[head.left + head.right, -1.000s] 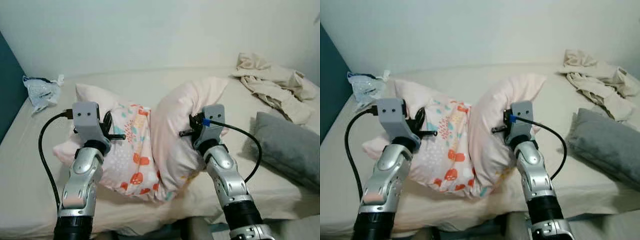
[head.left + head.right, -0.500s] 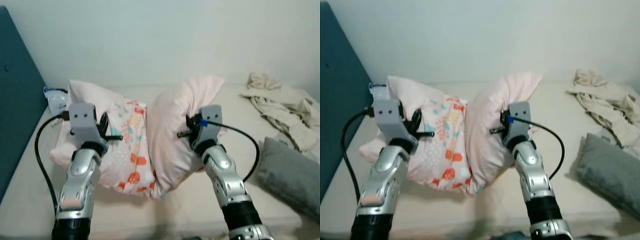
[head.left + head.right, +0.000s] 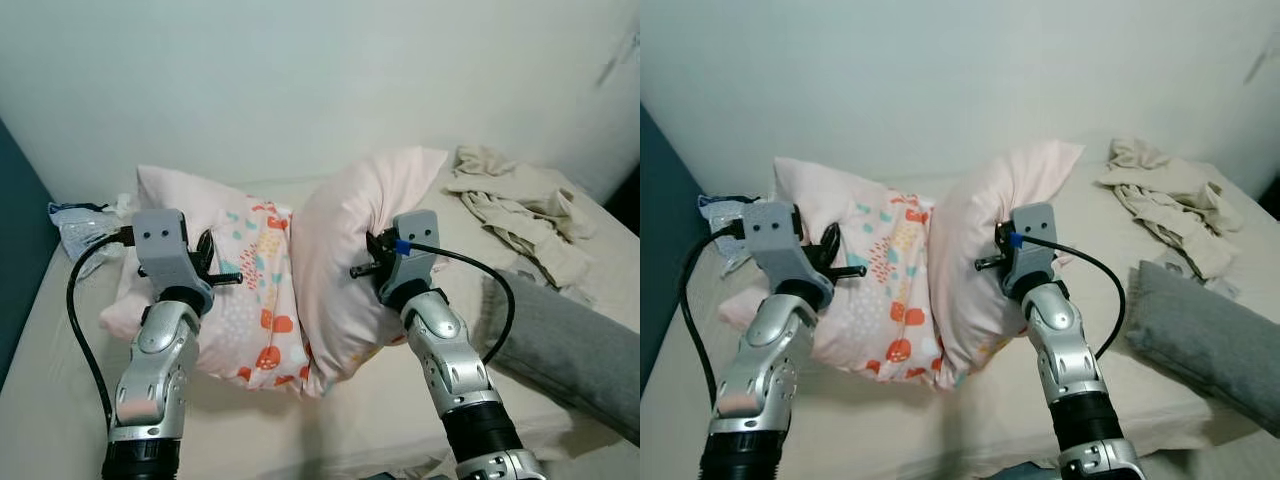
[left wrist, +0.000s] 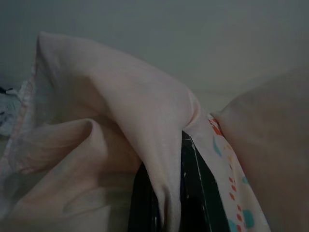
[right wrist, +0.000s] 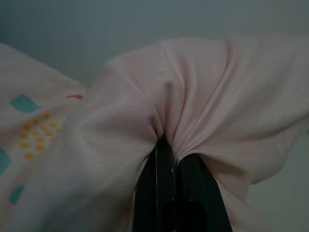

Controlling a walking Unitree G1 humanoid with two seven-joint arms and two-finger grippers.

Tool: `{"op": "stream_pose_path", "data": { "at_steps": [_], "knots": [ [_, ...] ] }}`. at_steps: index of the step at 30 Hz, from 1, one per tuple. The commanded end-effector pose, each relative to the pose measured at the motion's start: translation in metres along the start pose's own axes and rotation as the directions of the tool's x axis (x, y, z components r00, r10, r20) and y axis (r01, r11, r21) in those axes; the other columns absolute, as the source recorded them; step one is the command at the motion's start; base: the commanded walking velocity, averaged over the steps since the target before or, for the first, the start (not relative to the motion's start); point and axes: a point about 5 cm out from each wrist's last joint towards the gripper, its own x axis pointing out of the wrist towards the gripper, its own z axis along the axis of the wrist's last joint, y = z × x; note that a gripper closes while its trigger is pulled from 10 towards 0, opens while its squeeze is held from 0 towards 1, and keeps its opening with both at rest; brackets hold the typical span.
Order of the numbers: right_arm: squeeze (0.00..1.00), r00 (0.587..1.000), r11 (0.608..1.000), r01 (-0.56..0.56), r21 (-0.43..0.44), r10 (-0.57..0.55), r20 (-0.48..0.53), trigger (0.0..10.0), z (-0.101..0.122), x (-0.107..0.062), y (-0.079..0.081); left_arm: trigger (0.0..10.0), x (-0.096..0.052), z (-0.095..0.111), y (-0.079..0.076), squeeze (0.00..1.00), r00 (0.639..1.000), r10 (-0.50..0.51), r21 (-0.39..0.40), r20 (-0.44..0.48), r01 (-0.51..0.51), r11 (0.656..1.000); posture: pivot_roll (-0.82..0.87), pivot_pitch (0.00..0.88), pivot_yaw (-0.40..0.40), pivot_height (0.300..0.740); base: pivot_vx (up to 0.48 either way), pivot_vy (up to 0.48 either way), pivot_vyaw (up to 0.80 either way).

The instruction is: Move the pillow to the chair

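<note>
Pink pillow [image 3: 330, 270], raised over bed [image 3: 60, 400], folded between two grippers.
Left gripper [image 3: 212, 262] pinched on pillow's left part; right gripper [image 3: 372, 255] pinched on its right fold. Grey cushion [image 3: 570, 350] right; crumpled cloth [image 3: 510, 200] far right.

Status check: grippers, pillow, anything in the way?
Left gripper and right gripper both shut on pillow. Pillow bunched, held up over bed. Grey cushion and crumpled cloth on robot's right.

Pale pink pillow [image 3: 345, 270] with orange and teal print, folded into two bulging lobes, raised above the bed [image 3: 400, 400].
</note>
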Motion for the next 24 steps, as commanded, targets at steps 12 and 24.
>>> {"op": "stream_pose_path", "data": {
  "at_steps": [12,24],
  "knots": [
    [0.00,0.935,1.000,-0.030,-0.004,0.027,-0.354,10.0,-0.091,-0.035,0.008,10.0,-0.015,-0.064,0.023,0.00,0.955,0.083,-0.008,-0.285,-0.089,0.996,0.03,0.062,-0.036,0.740,0.000,0.000,0.00],
    [0.00,0.959,0.999,-0.020,0.024,0.026,-0.282,10.0,-0.081,-0.034,0.008,10.0,-0.023,-0.074,0.023,0.00,0.953,0.027,0.042,-0.302,-0.015,0.999,0.03,0.060,-0.031,0.740,0.000,0.000,0.00]
  ]
}}
